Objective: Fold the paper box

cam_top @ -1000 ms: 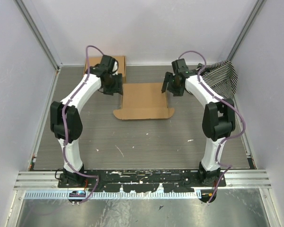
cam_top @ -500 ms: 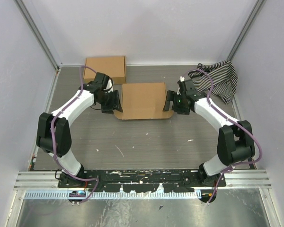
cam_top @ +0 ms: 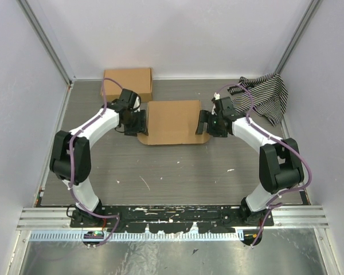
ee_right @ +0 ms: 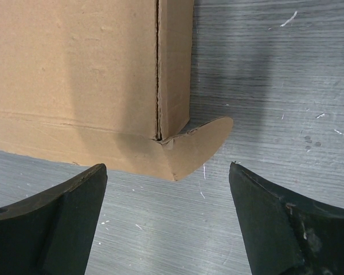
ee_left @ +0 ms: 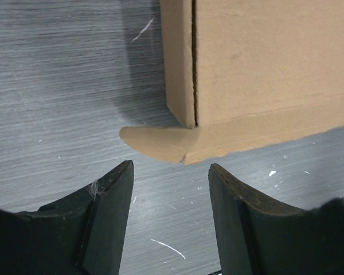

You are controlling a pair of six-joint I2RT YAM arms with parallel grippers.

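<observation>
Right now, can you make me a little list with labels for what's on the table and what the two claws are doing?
paper box: lying mid-table, between the two arms
left claw: open, at the box's left side, holding nothing
left corner tab: rounded, lying just ahead of the left claw
right claw: open, at the box's right side, holding nothing
right corner tab: rounded, lying just ahead of the right claw
small box: back left
striped cloth: back right corner

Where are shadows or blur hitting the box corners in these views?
Left wrist: paper box sharp, soft shadow on the table beside its wall; left pincer dark, low detail. Right wrist: shadow band across the panel and beside the wall; right pincer equally dark. Top external: even light, no glare.
</observation>
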